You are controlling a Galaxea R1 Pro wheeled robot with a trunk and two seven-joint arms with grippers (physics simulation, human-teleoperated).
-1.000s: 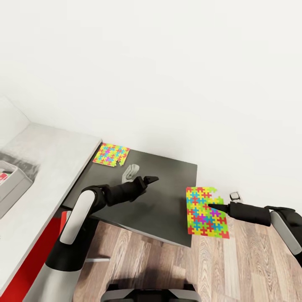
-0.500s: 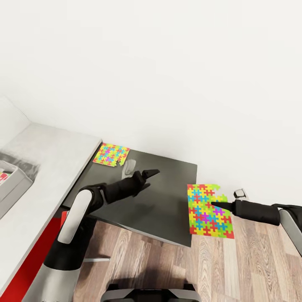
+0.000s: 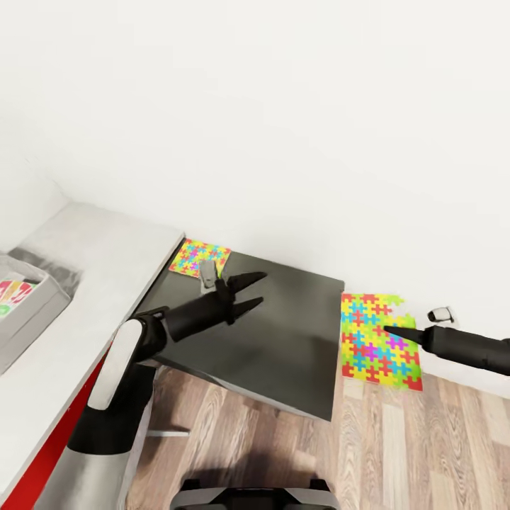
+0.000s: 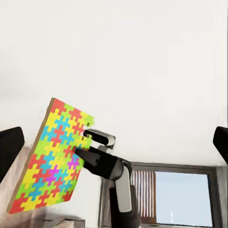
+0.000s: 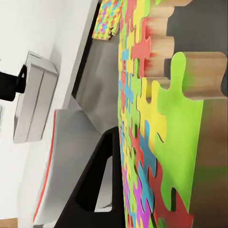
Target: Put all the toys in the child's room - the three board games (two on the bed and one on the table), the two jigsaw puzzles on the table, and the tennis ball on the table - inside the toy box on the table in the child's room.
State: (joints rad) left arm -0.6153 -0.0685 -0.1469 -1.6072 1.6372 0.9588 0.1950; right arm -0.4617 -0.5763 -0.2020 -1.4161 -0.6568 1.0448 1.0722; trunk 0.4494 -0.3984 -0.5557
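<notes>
We note the right hand [image 3: 388, 329], pinching one jigsaw puzzle [image 3: 377, 341], has carried it clear of the table [image 3: 283, 333] edge; left hand [image 3: 248, 290] spread, empty; toy box [image 3: 32, 312] drop-off pending.

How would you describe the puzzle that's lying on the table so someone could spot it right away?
Find the dark-grey table section against the white wall. At its back corner, next to the pale desk top, lies a small jigsaw puzzle flat on the surface. The other puzzle is held up off the table's right side by the right hand.
</notes>
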